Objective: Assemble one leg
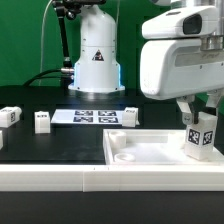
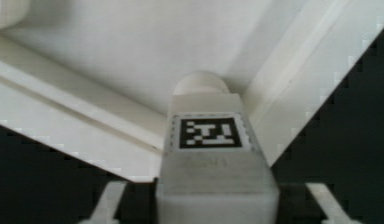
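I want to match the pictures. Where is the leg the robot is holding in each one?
Exterior view: the leg stands in the end effector's grip near the exterior view's right edge, in the white tray's corner.
Wrist view: the leg fills the centre, tag facing the camera.
Shared landmark: the tray's raised rim.

I log the leg [image 2: 214, 165] as smooth matt white plastic; the tray [image 1: 150, 150] looks the same, and the table [image 1: 50, 150] is matt black.
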You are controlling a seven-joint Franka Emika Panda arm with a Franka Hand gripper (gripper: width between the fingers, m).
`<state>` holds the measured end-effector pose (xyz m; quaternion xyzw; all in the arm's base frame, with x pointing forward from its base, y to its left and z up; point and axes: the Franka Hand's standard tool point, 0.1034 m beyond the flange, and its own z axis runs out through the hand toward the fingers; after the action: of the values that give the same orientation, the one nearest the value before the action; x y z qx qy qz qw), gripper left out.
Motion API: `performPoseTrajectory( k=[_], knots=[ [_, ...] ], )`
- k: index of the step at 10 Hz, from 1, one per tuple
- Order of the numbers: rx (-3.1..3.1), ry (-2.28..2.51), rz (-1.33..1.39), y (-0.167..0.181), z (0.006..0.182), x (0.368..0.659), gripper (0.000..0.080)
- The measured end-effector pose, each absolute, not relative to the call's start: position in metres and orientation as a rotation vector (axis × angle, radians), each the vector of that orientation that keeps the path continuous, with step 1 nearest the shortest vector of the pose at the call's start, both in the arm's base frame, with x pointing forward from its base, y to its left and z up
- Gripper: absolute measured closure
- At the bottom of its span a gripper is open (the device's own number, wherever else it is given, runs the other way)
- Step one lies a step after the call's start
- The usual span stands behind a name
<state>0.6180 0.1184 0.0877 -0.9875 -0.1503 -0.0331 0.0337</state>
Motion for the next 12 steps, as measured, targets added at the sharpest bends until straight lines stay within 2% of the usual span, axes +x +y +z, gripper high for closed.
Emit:
performPoseTrajectory(
  k=[8, 11, 12],
  knots=[
    [-2.912, 0.909, -0.044, 0.121, 0.0851, 0.616, 0.0509],
    [-2.899, 0.963, -0.041, 0.1215, 0.0851, 0.6158, 0.0509],
    [-2.899, 0.959, -0.041, 0.122, 0.0851, 0.6157, 0.0371]
  ],
)
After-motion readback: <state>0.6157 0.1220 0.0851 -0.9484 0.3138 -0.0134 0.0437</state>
